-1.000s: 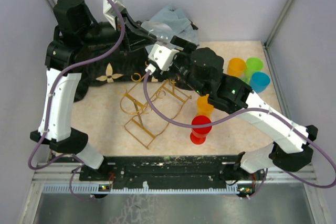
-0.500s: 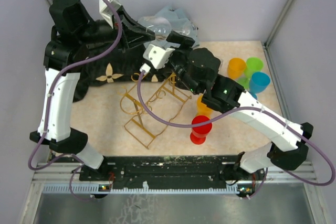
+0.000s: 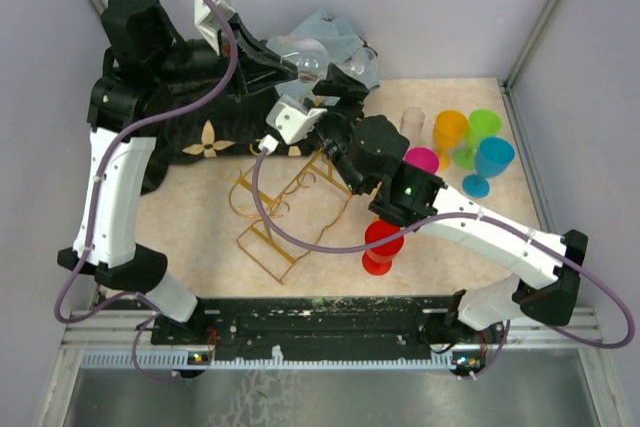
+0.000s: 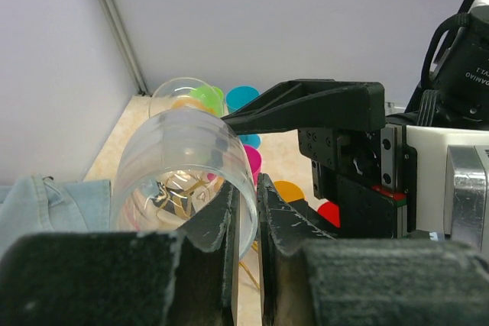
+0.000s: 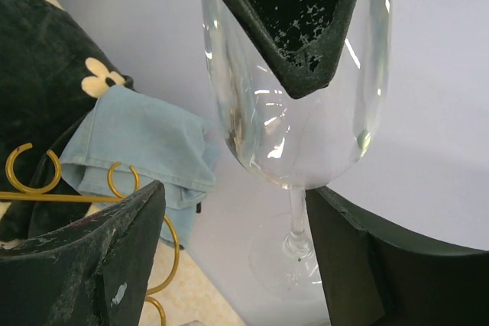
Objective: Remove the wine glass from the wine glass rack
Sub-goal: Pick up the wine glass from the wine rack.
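Gold wire wine glass rack [image 3: 285, 209] below, we are gripping the clear stemmed wine glass [image 4: 179, 166] by its rim with our left pincer [image 4: 246, 192], right pincer [image 5: 233, 196] open facing the stem.

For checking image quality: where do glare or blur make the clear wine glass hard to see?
Top external: wine glass small, one bright glint on its bowl. Left wrist: left pincer near the lens blurred, glass sharper. Right wrist: white reflections streak the bowl.

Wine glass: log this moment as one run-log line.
wine glass: clear of wine glass rack | left fingers: pinching its rim | right fingers: open either side of stem
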